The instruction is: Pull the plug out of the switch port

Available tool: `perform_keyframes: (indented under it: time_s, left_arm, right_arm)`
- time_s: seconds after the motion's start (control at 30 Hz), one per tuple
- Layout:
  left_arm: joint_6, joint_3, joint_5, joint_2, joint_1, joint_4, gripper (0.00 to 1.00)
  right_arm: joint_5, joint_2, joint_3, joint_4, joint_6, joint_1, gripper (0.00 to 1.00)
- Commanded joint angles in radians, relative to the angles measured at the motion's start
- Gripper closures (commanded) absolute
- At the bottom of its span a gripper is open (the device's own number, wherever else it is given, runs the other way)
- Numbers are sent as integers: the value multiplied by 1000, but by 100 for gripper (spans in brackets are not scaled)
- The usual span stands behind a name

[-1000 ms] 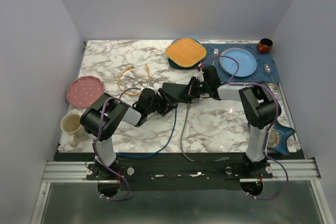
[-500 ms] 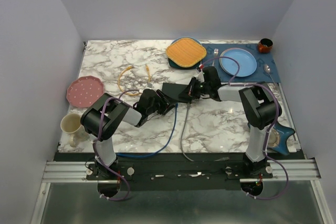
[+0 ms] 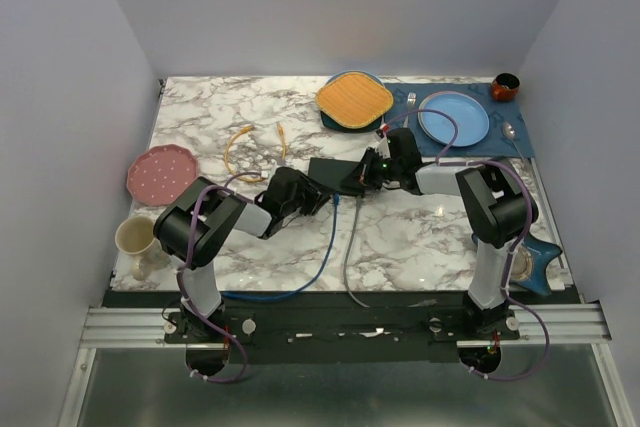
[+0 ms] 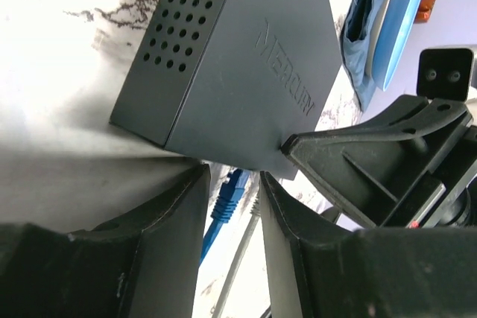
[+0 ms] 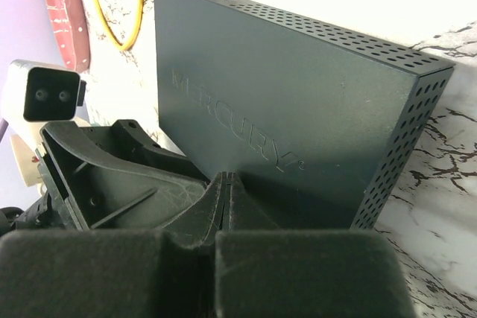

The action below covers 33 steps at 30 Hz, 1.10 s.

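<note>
The blue plug [image 4: 232, 191] is seen between the left claw's [image 3: 322, 194] fingers, just beside the switch [image 4: 246, 57]; a grip cannot be confirmed. The right claw [image 5: 227, 182] is pressed, clenched, against the switch.

black switch [image 5: 298, 102] (MERCURY embossed on top) on marble worktop [image 5: 447, 191], right pincer [image 5: 227, 179] closed at its near edge, pink plate [image 5: 63, 13] beyond

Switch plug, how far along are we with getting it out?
Not done yet: the blue plug is still at its port in the switch. In hand: the left gripper straddles it, and the right gripper presses on the switch. To do: draw the plug clear; grip unclear.
</note>
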Motion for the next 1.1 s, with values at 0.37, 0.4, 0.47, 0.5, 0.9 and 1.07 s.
perform_keyframes:
  time_s: [0.37,0.4,0.47,0.5,0.9,1.07]
  left_arm:
    - [11,47,-69,26,-37,-104,54]
    - [12,44,-69,27,-37,-104,54]
    - [14,46,-67,31,-37,-107,54]
    - [15,47,-66,31,-37,-109,54]
    - [28,70,-64,50,-37,-170,64]
    - [27,70,-69,52,-37,-170,70]
  right_arm:
    - [66,25,-34,-66,-21,-7,99]
    - [67,24,-32,-66,-21,-7,99]
    - [66,25,-34,-66,-21,-7,99]
    - [66,25,-34,-66,-23,-7,99]
    - [66,25,-37,-66,-23,-7,99]
    - [66,24,-37,-66,-21,-7,99]
